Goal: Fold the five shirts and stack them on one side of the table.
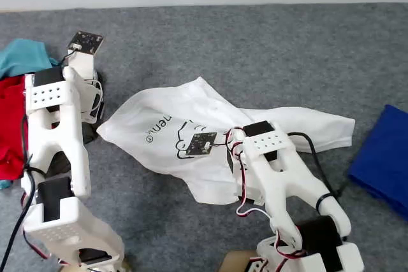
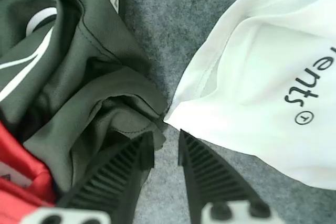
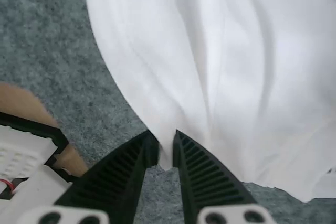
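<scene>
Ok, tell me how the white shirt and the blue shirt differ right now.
The white shirt lies rumpled and spread across the table; the blue shirt lies flat and compact off to one side. The white shirt carries dark print; the blue shirt looks plain. The right gripper pinches the white shirt's edge; no gripper is at the blue shirt. Both rest on the table.

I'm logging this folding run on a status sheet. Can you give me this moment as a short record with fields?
white shirt: rumpled, unfolded, mid-table
right claw: shut on the white shirt's edge
left claw: slightly open, empty, just short of a white shirt corner
dark green shirt: bunched beside the left claw
other shirts: red shirt and teal shirt at the left arm's side; blue shirt at the opposite edge
</scene>
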Robot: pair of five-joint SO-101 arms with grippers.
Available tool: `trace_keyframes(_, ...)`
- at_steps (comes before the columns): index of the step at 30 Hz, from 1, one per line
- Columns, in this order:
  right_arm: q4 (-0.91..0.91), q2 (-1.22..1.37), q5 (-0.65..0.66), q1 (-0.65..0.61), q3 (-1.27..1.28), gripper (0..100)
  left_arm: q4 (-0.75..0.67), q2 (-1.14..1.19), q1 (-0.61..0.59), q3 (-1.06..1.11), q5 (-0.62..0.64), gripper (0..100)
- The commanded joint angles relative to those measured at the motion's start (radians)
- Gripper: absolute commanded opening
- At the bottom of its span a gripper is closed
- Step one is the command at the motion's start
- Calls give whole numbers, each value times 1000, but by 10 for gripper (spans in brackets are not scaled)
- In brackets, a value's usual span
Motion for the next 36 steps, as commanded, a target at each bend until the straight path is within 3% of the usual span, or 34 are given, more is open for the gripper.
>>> trace_keyframes(1,5,1,9,-5,-43,64,-17,-46,8,-5,11,86)
trace_keyframes(10,-94,2,6,-8,-38,65,-17,-46,8,2,11,86)
trace_keyframes(27,-85,114,6,-45,-44,8,-40,-48,6,44,11,86)
trace_keyframes(36,-82,-101,6,-16,-78,8,-38,-55,8,44,11,86)
